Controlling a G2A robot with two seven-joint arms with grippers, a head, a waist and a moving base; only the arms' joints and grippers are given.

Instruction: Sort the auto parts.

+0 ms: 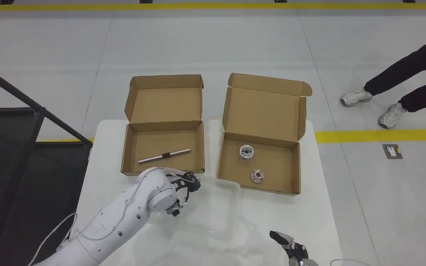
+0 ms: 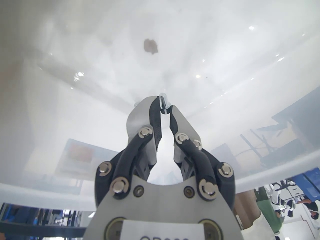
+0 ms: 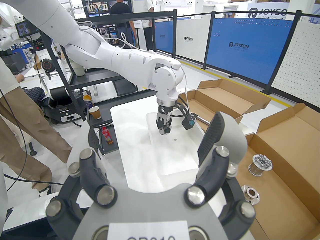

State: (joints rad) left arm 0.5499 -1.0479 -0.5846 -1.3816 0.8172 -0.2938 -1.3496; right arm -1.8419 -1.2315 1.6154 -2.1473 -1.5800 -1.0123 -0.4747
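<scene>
Currently the left gripper (image 2: 163,112) is closed on a small threaded bolt (image 2: 163,103). The bolt is pinched at the very fingertips, and its threaded end protrudes beyond them. In the top view this gripper sits lower left of centre, above the left end of a translucent white tray (image 1: 229,216) that occupies the lower middle of the frame. One small brownish piece (image 2: 150,46) lies on the tray floor, apart from the bolt; what it is cannot be determined.

The right gripper (image 3: 155,126) stands wide open. In the top view it appears at the bottom edge, right of centre, near the tray's lower right corner.

Two open cardboard boxes stand side by side at mid-frame, lids folded back toward the top of the frame. The left box (image 1: 150,141) holds one slim metal rod (image 1: 164,155) lying slantwise on its floor. The right box (image 1: 279,159) holds two round metal parts, set apart from each other. A toothed hub (image 1: 247,151) lies toward the upper left of the box floor, and a smaller flanged ring (image 1: 257,175) lies just below it. Boxes and tray rest on a white table (image 1: 110,153).
</scene>
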